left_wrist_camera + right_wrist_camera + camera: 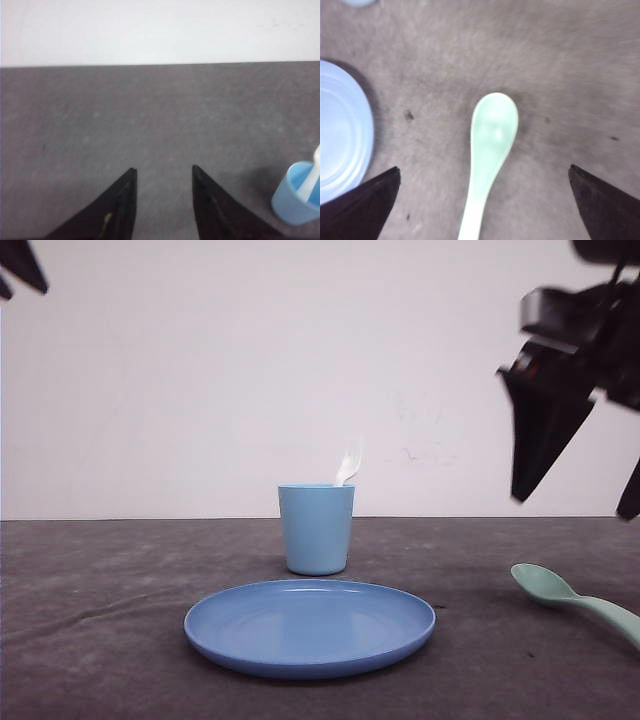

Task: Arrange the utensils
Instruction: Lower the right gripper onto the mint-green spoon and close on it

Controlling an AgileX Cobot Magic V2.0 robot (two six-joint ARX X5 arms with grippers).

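From the front we see the fork [349, 464] standing in the cup [316, 530] behind the plate [310, 627], our left claw [163, 171] hangs spread and empty beside that cup, and our right claw [485, 172] gapes wide above the spoon [490, 150] lying between its fingers.

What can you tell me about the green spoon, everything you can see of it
The spoon is pale mint green, smooth and plastic-looking, with an oval bowl and a slim handle that runs out of frame. It lies flat on the dark grey table, bowl hollow facing up, to the right of the blue plate and apart from it. Nothing grips it: the right pincer hangs above it, open wide, its fingers to either side of the handle.
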